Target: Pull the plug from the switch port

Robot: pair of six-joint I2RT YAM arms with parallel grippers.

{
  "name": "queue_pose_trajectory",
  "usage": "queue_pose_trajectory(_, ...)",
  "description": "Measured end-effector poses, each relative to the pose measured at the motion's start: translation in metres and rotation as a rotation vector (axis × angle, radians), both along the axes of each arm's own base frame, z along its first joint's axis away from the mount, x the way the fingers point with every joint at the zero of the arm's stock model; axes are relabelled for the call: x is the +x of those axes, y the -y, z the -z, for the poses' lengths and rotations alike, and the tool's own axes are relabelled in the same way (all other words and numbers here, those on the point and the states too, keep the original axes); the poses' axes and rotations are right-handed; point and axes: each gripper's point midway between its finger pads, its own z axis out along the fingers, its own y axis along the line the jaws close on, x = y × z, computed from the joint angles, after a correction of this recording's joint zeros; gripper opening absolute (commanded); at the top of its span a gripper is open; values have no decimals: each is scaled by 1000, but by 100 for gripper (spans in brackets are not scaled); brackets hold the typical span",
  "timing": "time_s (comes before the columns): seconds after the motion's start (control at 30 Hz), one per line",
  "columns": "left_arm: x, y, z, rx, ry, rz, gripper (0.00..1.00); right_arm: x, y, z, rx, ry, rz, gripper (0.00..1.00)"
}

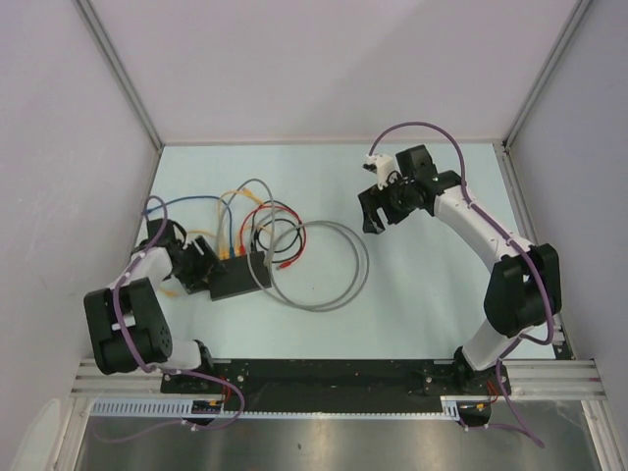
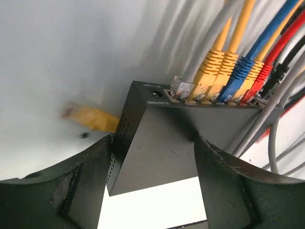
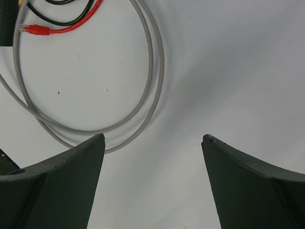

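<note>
The switch point(image 1: 240, 278) is a flat black box on the table's left side. In the left wrist view the switch point(image 2: 162, 143) has several plugs along its far edge: a clear plug point(image 2: 181, 88), yellow plugs point(image 2: 209, 71), a blue plug point(image 2: 240, 71) and a red plug point(image 2: 261, 76). My left gripper point(image 1: 209, 267) straddles the switch's near end. Its left fingertip point(image 2: 95, 162) presses the perforated side and the right fingertip point(image 2: 214, 162) is over the box's broad face, and the left gripper point(image 2: 152, 139) is still mostly open. My right gripper point(image 1: 378, 211) hovers open over bare table at the right; the right gripper point(image 3: 152, 138) holds nothing.
A grey cable loop point(image 1: 334, 265) lies right of the switch, and the same grey loop point(image 3: 143, 95) shows in the right wrist view. A loose red plug point(image 3: 35, 29) rests inside it. A loose yellow plug point(image 2: 90, 117) lies left of the switch. Coloured cables point(image 1: 245, 201) tangle behind it.
</note>
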Motion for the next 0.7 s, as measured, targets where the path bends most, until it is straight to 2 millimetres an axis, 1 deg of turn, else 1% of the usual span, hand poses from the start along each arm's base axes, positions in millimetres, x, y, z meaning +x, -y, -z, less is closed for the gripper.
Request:
queue_pose_trajectory(0.1, 3, 22, 0, -12, 19, 80, 73, -2, 4, -2, -1, 3, 7, 88)
queue_pose_trajectory(0.13, 2, 33, 0, -9, 23, 127, 73, -5, 7, -3, 3, 4, 12, 88)
queue_pose_trajectory(0.2, -1, 58, 1, -2, 24, 237, 74, -9, 13, -4, 9, -1, 25, 87)
queue_pose_trajectory(0.27, -8, 89, 2, 7, 29, 380, 76, -13, 21, -7, 12, -11, 41, 86)
queue_pose_trajectory(0.37, -21, 131, 3, 28, 56, 598, 82, -15, 30, -9, 12, -23, 59, 86)
queue_pose_trajectory(0.4, -25, 142, 2, 32, 69, 658, 85, -16, 33, -10, 12, -25, 66, 86)
queue_pose_trajectory(0.43, -28, 151, 1, 35, 77, 708, 86, -17, 35, -9, 12, -30, 75, 86)
queue_pose_trajectory(0.47, -30, 157, 0, 37, 80, 739, 87, -17, 37, -9, 12, -33, 87, 86)
queue_pose_trajectory(0.5, -31, 158, -1, 40, 76, 754, 88, -18, 39, -9, 12, -39, 100, 86)
queue_pose_trajectory(0.57, -28, 153, -9, 59, 68, 762, 89, -24, 42, -6, 14, -56, 123, 85)
queue_pose_trajectory(0.63, -13, 144, -23, 79, 95, 743, 89, -39, 43, 0, 13, -75, 119, 82)
queue_pose_trajectory(0.7, 3, 134, -37, 104, 141, 723, 89, -61, 37, 7, 11, -82, 65, 83)
